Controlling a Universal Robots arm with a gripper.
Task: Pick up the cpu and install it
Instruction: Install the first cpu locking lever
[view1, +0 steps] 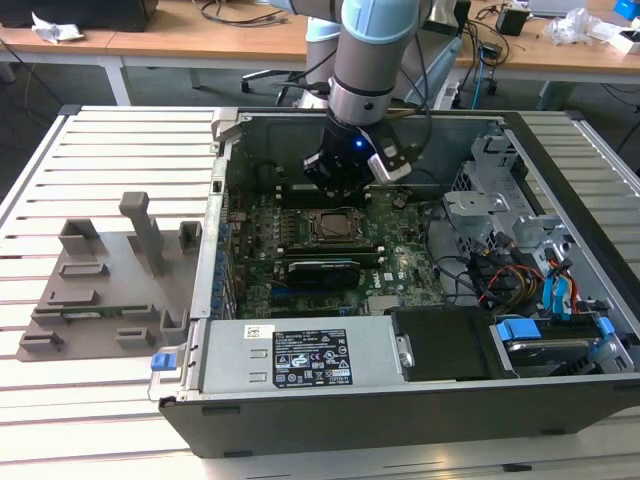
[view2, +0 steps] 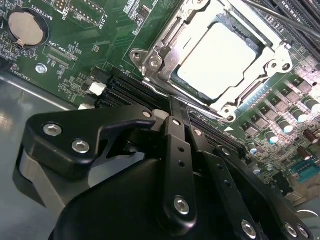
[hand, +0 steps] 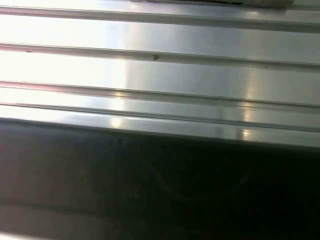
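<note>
Gripper hung closed and empty just above the motherboard, beside the socket frame; the cpu already lay seated inside that frame, close ahead of the fingertips.

Layout: your open computer case lies on the slatted table, filling the centre and right of the exterior view.

In that view you have the tray with upright posts on the table just left of the case. Inside the case, the motherboard takes the centre, the socket frame sits mid-board, and the gripper hangs just behind it. The drive bays lie to the right, the power supply along the near edge. In the second wrist view the cpu sits inside the socket frame, upper right of frame, apart from the gripper.
</note>
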